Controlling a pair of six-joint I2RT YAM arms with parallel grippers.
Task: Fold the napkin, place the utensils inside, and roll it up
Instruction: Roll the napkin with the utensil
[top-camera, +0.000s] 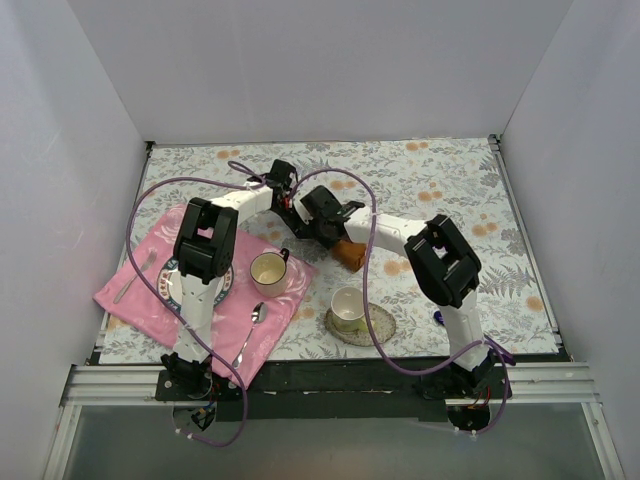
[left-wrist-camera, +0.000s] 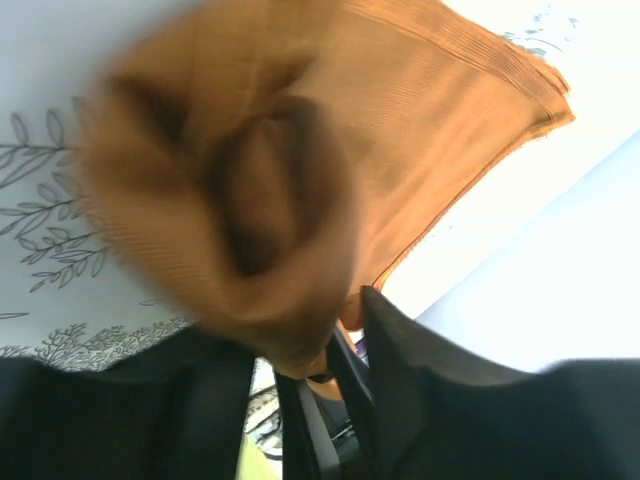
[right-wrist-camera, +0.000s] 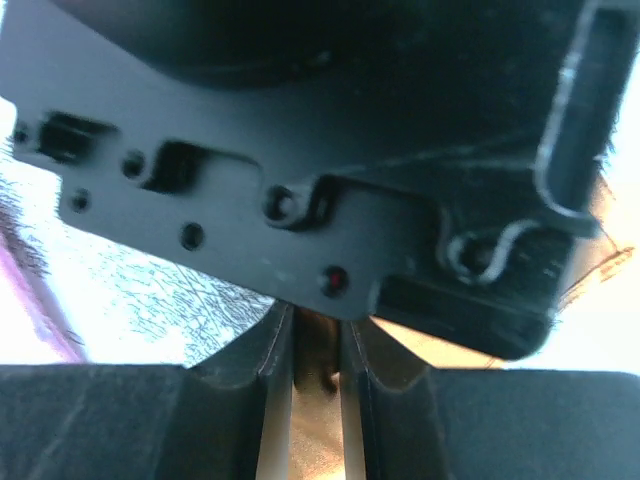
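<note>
The napkin (top-camera: 352, 254) is a rolled rust-orange bundle on the flowered table, below the two wrists that meet at mid-table. In the left wrist view the napkin's (left-wrist-camera: 400, 120) blurred rolled end fills the frame. It dips between the tips of my left gripper (left-wrist-camera: 305, 370), whose jaws stand apart around it. My right gripper (right-wrist-camera: 317, 350) is shut on a strip of the golden napkin (right-wrist-camera: 318, 440). The black body of the left gripper sits right in front of it. From above, the left gripper (top-camera: 298, 222) and the right gripper (top-camera: 318, 228) nearly touch. The utensils are hidden.
A pink cloth (top-camera: 135, 300) at the left carries a plate (top-camera: 170, 285), a cream cup (top-camera: 268, 270) and a silver fork and spoon. Another cup on a saucer (top-camera: 348, 310) stands near the front, just below the napkin. Purple cables (top-camera: 370, 260) loop over both arms.
</note>
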